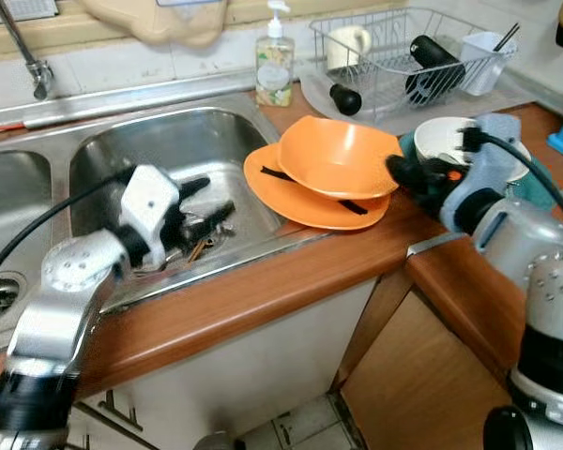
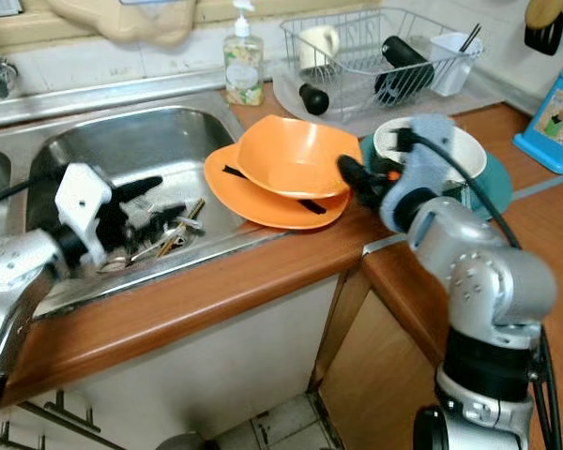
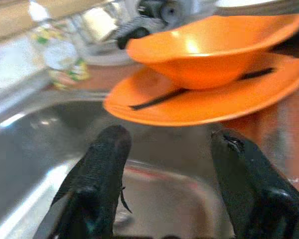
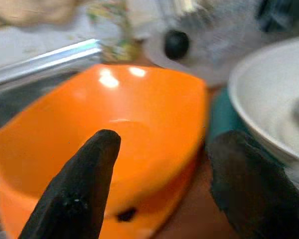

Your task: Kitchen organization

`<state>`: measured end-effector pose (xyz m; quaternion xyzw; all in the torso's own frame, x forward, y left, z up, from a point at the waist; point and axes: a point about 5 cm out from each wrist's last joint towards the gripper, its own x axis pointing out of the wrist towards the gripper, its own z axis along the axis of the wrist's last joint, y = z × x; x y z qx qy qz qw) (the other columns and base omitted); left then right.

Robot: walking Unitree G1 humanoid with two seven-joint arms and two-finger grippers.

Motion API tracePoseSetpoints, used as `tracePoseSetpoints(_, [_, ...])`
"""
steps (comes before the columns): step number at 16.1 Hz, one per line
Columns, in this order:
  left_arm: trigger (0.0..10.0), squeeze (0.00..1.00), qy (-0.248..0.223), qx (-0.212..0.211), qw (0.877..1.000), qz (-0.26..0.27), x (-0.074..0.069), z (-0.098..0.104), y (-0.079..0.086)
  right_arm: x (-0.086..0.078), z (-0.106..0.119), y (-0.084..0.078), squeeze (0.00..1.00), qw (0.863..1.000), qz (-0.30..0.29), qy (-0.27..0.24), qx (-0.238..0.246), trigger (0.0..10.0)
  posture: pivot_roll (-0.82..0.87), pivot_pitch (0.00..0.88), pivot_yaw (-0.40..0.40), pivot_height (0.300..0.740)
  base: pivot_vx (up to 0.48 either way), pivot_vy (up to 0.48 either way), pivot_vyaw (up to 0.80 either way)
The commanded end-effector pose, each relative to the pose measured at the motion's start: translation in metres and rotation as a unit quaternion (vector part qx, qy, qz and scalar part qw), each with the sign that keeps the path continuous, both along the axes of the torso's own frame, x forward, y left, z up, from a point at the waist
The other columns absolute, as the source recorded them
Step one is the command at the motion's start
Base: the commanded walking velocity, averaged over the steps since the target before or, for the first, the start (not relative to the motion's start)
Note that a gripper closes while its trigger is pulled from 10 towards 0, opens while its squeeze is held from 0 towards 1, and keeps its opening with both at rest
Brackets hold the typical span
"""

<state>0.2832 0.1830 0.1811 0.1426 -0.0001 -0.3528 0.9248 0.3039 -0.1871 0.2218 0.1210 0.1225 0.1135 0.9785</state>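
An orange bowl point(image 1: 342, 155) sits in an orange plate point(image 1: 281, 192) on the wooden counter beside the sink, with thin black sticks point(image 1: 349, 206) lying across the plate. My right gripper point(image 1: 396, 170) is open at the bowl's right rim; in the right wrist view one finger point(image 4: 84, 184) is over the bowl's inside and the other is outside it. A white bowl point(image 1: 441, 141) on a teal plate point(image 2: 493, 183) stands just behind that gripper. My left gripper point(image 1: 206, 202) hovers open over the steel sink basin point(image 1: 169, 141), above loose cutlery point(image 1: 202, 246).
A wire dish rack point(image 1: 403, 56) with a mug and black items stands at the back right. A soap bottle point(image 1: 275, 64) is behind the plate, a faucet point(image 1: 28, 56) at the back left, and a blue box point(image 2: 554, 117) at the far right. The counter turns a corner below my right arm.
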Motion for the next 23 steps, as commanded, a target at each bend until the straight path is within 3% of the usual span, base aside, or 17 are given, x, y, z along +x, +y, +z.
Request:
tracePoseSetpoints(1, [10.0, 0.0, 0.003, 0.0, 1.0, -0.017, -0.003, 0.004, -0.004, 0.001, 0.003, -0.002, 0.0, 1.0, -0.007, 0.006, 0.013, 10.0, -0.07, 0.0, 0.01, 0.74, 0.0, 0.0, 0.0])
tracePoseSetpoints(6, [10.0, 0.0, 0.019, 0.001, 0.999, -0.039, -0.01, 0.005, -0.006, 0.008, 0.003, 0.0, 0.0, 0.995, -0.006, 0.042, 0.089, 10.0, -0.06, 0.0, 0.005, 0.74, 0.0, 0.0, 0.0])
tracePoseSetpoints(9, [10.0, 0.0, 0.02, 0.002, 0.999, -0.043, -0.013, 0.006, -0.006, 0.008, 0.002, 0.004, 0.0, 0.995, 0.006, 0.056, 0.082, 10.0, -0.06, 0.0, 0.004, 0.74, 0.0, 0.0, 0.0])
tracePoseSetpoints(14, [10.0, 0.0, 0.017, 0.003, 0.998, -0.053, -0.014, 0.007, -0.01, 0.004, 0.015, 0.0, 0.0, 0.998, 0.023, 0.028, 0.043, 10.0, -0.06, 0.0, 0.005, 0.74, 0.0, 0.0, 0.0])
tracePoseSetpoints(17, [10.0, 0.0, 0.023, 0.004, 0.998, -0.066, -0.015, 0.008, -0.012, -0.001, 0.012, -0.004, 0.0, 0.997, 0.023, 0.062, 0.035, 10.0, -0.06, 0.0, 0.005, 0.74, 0.0, 0.0, 0.0])
tracePoseSetpoints(20, [10.0, 0.0, 0.03, 0.007, 0.997, -0.075, -0.018, 0.007, -0.013, -0.003, 0.002, 0.001, 0.0, 0.993, 0.032, 0.099, 0.057, 10.0, -0.06, 0.0, 0.011, 0.74, 0.0, 0.0, 0.0])
tracePoseSetpoints(23, [10.0, 0.0, 0.034, 0.007, 0.996, -0.078, -0.019, 0.006, -0.013, -0.001, 0.0, 0.005, 0.0, 0.991, 0.036, 0.104, 0.074, 10.0, -0.06, 0.0, 0.009, 0.74, 0.0, 0.0, 0.0])
